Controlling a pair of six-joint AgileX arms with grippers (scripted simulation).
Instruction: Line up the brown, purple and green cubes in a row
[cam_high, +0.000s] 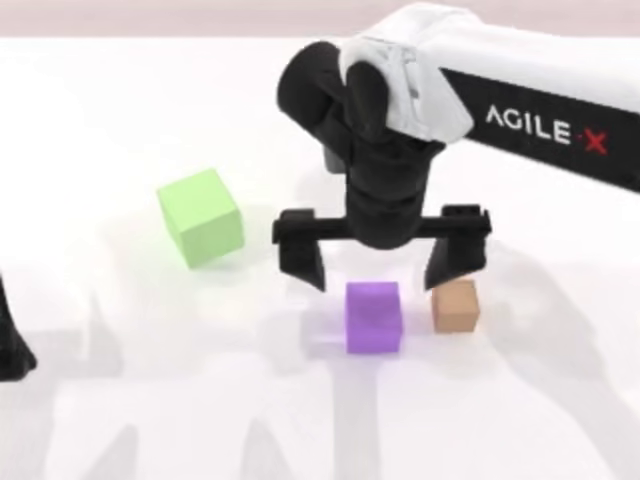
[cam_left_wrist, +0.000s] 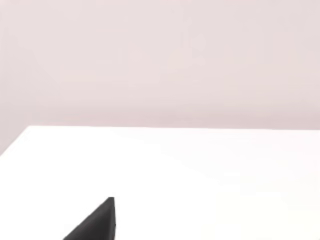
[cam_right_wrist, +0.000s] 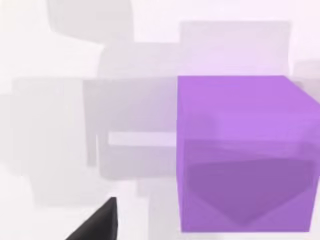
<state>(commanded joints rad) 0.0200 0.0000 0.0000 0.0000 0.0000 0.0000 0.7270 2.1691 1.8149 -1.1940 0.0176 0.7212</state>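
The purple cube (cam_high: 373, 317) sits on the white table just left of the smaller brown cube (cam_high: 455, 305), with a small gap between them. The large green cube (cam_high: 200, 217) stands apart, farther back on the left, turned at an angle. My right gripper (cam_high: 375, 276) hangs open and wide just behind and above the purple cube, holding nothing; its right finger reaches down close to the brown cube. The right wrist view shows the purple cube (cam_right_wrist: 245, 150) close up and one dark fingertip (cam_right_wrist: 100, 222) clear of it. My left arm (cam_high: 10, 350) is parked at the left edge.
The white table (cam_high: 120, 400) stretches around the cubes. In the left wrist view only bare table (cam_left_wrist: 200, 175), a pale wall beyond its far edge and one dark fingertip (cam_left_wrist: 95, 222) show.
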